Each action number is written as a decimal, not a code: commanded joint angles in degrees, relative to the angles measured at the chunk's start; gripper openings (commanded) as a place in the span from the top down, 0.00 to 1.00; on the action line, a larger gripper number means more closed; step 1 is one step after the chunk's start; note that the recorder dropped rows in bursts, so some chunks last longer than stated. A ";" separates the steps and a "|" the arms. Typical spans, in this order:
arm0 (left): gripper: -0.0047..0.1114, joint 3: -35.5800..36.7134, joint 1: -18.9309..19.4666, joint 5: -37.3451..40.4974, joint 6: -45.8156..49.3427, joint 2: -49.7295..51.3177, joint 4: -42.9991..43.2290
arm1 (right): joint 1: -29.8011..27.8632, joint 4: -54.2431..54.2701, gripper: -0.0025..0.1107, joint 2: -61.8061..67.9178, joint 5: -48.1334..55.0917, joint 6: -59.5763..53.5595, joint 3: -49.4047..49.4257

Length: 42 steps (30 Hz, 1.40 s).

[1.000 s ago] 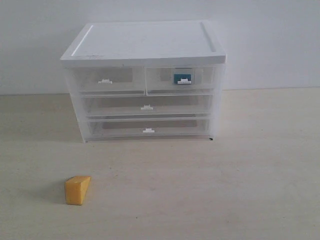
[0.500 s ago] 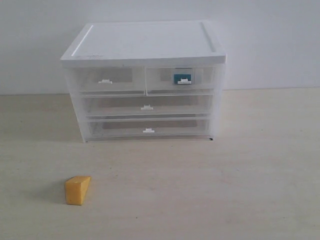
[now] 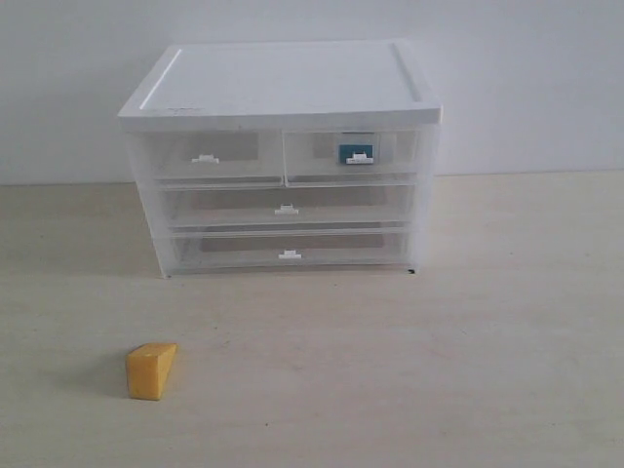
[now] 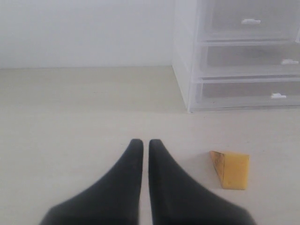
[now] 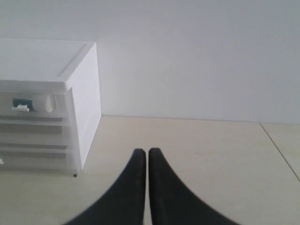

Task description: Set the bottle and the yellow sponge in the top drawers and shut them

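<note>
The yellow sponge is a wedge lying on the table at the front left, well clear of the cabinet. Through the front of the closed right top drawer shows the teal bottle. The left top drawer is closed too. My left gripper is shut and holds nothing, a short way to the side of the sponge. My right gripper is shut and holds nothing, over bare table off the cabinet's right side. Neither gripper appears in the exterior view.
The white cabinet stands at the back against a pale wall, with two full-width drawers below, both closed. The light wooden table stretches in front.
</note>
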 commanded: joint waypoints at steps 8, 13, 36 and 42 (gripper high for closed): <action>0.92 0.20 0.20 0.00 0.21 -0.17 -0.41 | -0.15 0.44 0.98 -14.58 0.01 -2.90 12.47; 0.92 0.20 0.20 0.00 0.21 -0.17 -0.41 | -0.15 0.44 0.98 -14.95 -1.17 -2.90 16.29; 0.92 0.20 0.20 0.00 0.21 -0.17 -0.41 | -0.15 4.80 0.98 -20.24 -3.81 -2.80 29.74; 0.92 0.20 0.20 0.00 0.21 -0.17 -0.41 | -0.15 4.80 0.98 -20.24 -4.19 -2.58 29.74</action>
